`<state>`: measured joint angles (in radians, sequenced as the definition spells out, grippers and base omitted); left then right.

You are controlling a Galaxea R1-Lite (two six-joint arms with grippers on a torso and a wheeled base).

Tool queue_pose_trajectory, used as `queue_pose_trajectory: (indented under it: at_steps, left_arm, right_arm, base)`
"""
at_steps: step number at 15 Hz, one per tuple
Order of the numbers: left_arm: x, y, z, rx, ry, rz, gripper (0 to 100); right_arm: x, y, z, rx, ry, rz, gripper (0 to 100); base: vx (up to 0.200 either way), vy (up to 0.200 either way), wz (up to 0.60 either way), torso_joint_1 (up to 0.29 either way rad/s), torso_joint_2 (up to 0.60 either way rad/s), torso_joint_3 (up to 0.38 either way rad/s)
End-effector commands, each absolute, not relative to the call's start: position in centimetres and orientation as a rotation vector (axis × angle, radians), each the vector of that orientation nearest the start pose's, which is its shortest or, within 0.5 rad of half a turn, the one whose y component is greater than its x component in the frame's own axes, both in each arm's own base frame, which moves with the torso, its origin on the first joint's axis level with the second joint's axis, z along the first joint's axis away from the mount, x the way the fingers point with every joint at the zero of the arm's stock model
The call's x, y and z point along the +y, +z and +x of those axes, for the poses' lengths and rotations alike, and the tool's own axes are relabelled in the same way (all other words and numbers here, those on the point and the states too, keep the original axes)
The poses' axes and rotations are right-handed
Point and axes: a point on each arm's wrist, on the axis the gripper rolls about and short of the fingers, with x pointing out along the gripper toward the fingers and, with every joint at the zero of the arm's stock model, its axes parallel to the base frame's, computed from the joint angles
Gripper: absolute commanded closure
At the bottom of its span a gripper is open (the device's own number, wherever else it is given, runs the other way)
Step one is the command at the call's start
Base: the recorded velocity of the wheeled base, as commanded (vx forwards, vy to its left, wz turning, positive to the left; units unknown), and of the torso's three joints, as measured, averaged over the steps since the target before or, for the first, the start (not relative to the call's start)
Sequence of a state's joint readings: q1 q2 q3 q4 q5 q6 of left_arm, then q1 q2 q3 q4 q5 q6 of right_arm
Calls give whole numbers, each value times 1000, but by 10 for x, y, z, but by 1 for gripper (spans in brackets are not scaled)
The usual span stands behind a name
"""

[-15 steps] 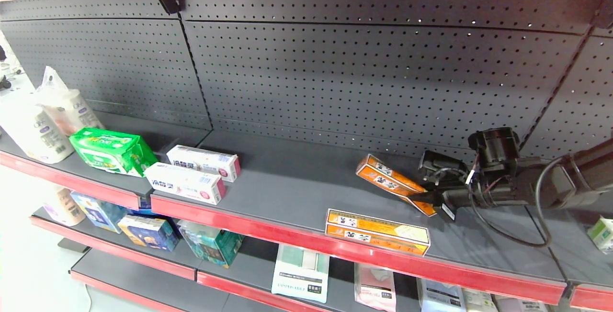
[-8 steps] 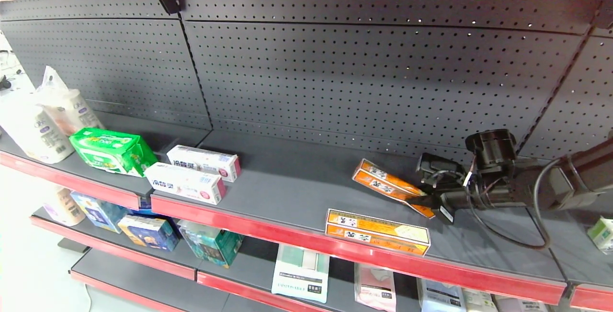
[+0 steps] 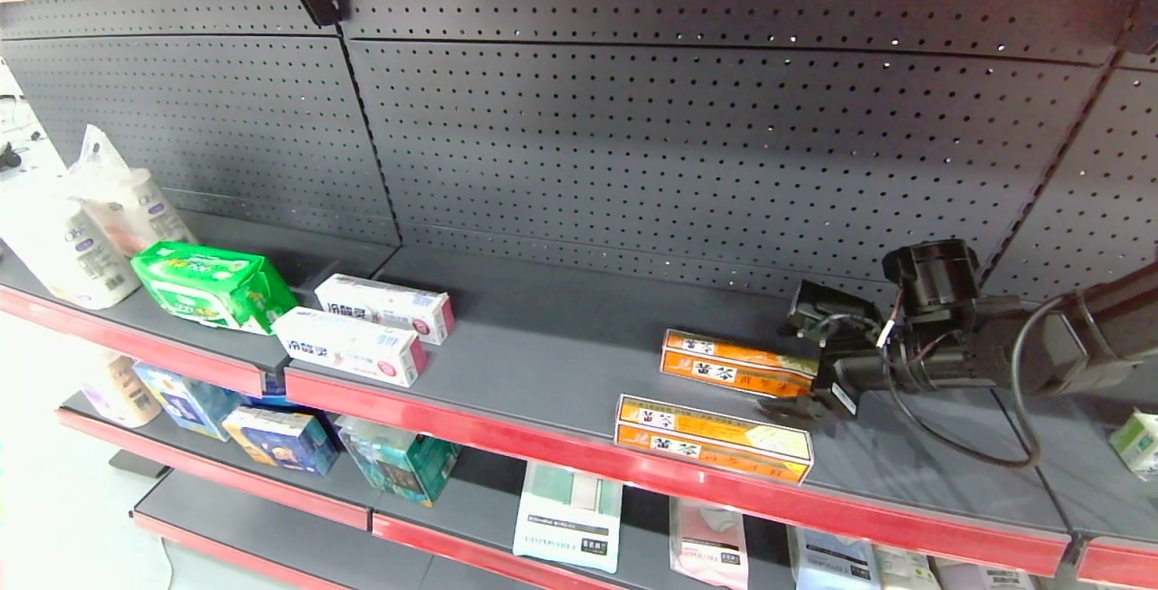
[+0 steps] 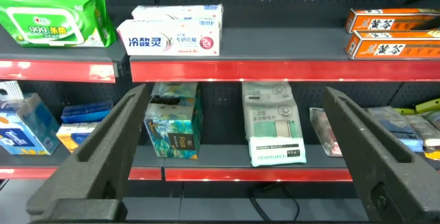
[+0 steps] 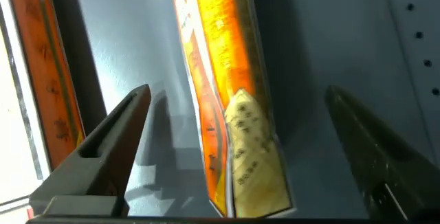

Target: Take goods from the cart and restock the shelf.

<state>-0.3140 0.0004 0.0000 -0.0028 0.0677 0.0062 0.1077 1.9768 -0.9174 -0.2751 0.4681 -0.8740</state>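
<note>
Note the orange box [image 3: 737, 364] lying flat on the shelf [image 3: 561, 337], just behind and roughly parallel to a second orange box [image 3: 713, 438] at the red front lip. Note the right jaws spread wide, one on each side of the box's right-hand end, gripping nothing; hard to tell from the wrist view whether either touches the carton. Note the left jaws likewise open and empty, held low in front of the shelving, facing the lower tiers.

Judged as the letting-go and backing-out step. Draw the right jaws straight back along the box's length, level, without closing or swinging sideways, so as not to clip the end flap and skew the carton. Keep clear of the second orange box on the way out: light cardboard, likely to slide on smooth metal at a nudge and tip over the lip. Lift slightly first if a tip is resting on the shelf. Leave the white boxes [image 3: 351, 346], well apart to the left, alone.
</note>
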Motion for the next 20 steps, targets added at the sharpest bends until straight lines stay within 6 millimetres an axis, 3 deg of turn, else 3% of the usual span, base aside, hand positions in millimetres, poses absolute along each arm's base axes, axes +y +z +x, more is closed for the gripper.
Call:
queue_pose_trajectory:
  at_steps: [1,4,8,12,16,20]
  left_arm:
    - [9,76,-21,-4,-247,6,0]
    - [9,76,-21,-4,-245,6,0]
    - [9,76,-21,-4,-247,6,0]
    - [9,76,-21,-4,-247,6,0]
    - [9,76,-21,-4,-247,6,0]
    - [9,76,-21,-4,-247,6,0]
  right_arm:
    - [46,98,336,472,826,-642,0]
    - [47,117,324,479,781,-502,0]
    - [41,130,293,533,710,-317,0]
    - [36,138,294,469,406,-123,0]
    - [34,119,286,485,320,-128,0]
    - [35,101,298,492,280,-135,0]
  base:
    - [0,0,0,0,0,0]
    - [0,0,0,0,0,0]
    - [0,0,0,0,0,0]
    - [0,0,0,0,0,0]
    - [0,0,0,0,0,0]
    - [0,0,0,0,0,0]
